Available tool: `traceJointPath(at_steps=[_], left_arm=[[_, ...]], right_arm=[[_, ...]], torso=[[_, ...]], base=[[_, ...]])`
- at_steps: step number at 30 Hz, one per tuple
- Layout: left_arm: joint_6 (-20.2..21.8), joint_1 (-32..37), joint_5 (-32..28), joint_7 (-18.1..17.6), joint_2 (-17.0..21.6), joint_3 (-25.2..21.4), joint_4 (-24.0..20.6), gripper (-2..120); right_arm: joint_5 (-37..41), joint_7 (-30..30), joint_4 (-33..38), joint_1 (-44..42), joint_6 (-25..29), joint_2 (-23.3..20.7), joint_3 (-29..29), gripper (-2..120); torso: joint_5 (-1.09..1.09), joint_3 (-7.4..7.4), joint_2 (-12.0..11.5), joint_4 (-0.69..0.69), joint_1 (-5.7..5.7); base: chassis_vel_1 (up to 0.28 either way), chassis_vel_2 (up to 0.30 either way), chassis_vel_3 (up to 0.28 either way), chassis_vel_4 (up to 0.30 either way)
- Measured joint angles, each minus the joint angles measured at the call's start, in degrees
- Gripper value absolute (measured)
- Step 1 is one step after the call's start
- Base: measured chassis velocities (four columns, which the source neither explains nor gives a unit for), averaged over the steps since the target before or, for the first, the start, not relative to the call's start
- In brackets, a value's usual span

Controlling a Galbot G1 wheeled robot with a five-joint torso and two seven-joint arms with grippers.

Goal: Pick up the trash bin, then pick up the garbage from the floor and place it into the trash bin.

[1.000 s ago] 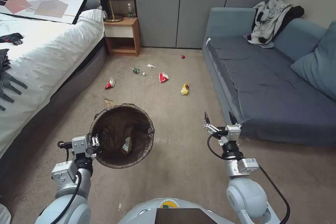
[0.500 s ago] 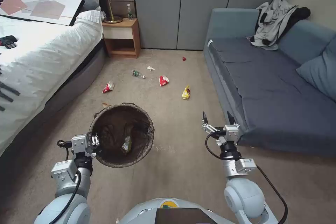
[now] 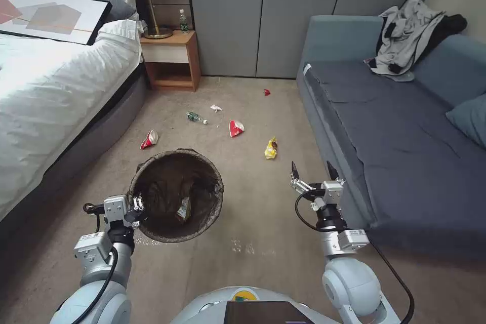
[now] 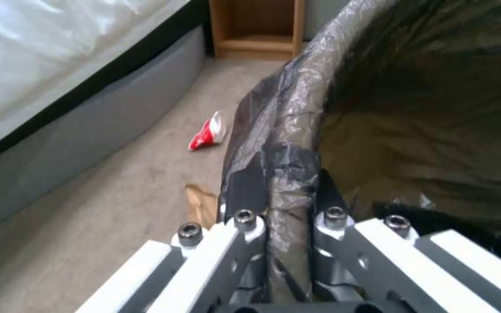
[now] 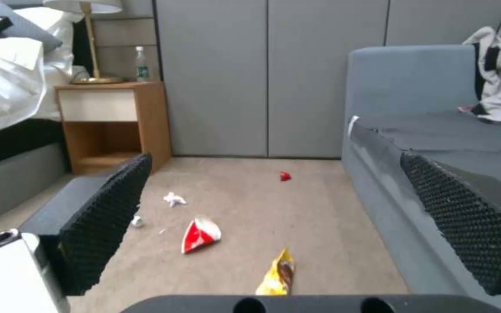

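Observation:
My left gripper (image 3: pixel 135 210) is shut on the left rim of the trash bin (image 3: pixel 217 185), which it holds above the carpet. The bin's dark bag holds a small wrapper (image 3: pixel 183 208). In the left wrist view the fingers (image 4: pixel 245 195) pinch the bagged rim (image 4: pixel 297 108). Garbage lies ahead: a red-and-white wrapper (image 3: pixel 149 139), a small bottle (image 3: pixel 195 118), a tissue (image 3: pixel 216 108), another red-and-white wrapper (image 3: pixel 236 127), a yellow wrapper (image 3: pixel 271 148) and a red scrap (image 3: pixel 266 92). My right gripper (image 3: pixel 311 169) hangs open and empty just short of the yellow wrapper (image 5: pixel 278 274).
A bed (image 3: pixel 50 91) runs along the left and a blue sofa (image 3: pixel 405 126) with clothes (image 3: pixel 405 40) along the right. A wooden nightstand (image 3: pixel 169 58) and grey cabinet doors (image 3: pixel 263 15) close the far end. Brown paper (image 4: pixel 200 206) lies beside the bin.
The whole head view has shifted, so the camera moved forward; the litter now lies closer. Both arms keep the same pose, and the bin stays in my left gripper.

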Motion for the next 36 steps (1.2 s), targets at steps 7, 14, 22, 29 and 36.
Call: traceJointPath(at_steps=[7,14,22,29,36], left_arm=[[0.0,0.1,0.1,0.0,0.0,0.0,0.0,4],[0.0,0.0,0.1,0.1,-0.1,0.0,0.0,4],[0.0,-0.1,0.1,0.1,-0.1,-0.1,0.0,4],[0.0,-0.2,0.0,0.1,-0.2,0.0,0.0,4],[0.0,-0.2,0.0,0.0,-0.2,0.0,0.0,4]], right_arm=[[0.0,0.2,-0.1,0.0,0.2,0.0,-0.2,100],[-0.1,0.4,-0.2,0.0,0.4,-0.1,-0.5,100],[-0.4,0.4,-0.2,-0.2,0.7,-0.1,-0.7,100],[-0.4,0.4,-0.5,-0.1,1.4,-0.2,-1.0,100],[-0.2,0.4,-0.9,0.0,1.0,-0.7,-0.6,100]], torso=[[0.01,-0.01,0.0,0.01,0.00],[0.03,0.00,0.0,0.01,0.00],[-0.01,0.00,0.0,0.00,0.00],[0.02,0.01,0.0,0.02,0.01],[0.01,-0.01,0.0,-0.01,0.00]], base=[[-0.212,0.215,0.208,-0.214],[-0.221,0.216,0.230,-0.220],[-0.232,0.229,0.225,-0.230],[-0.197,0.202,0.202,-0.190],[-0.065,0.040,0.042,-0.037]])
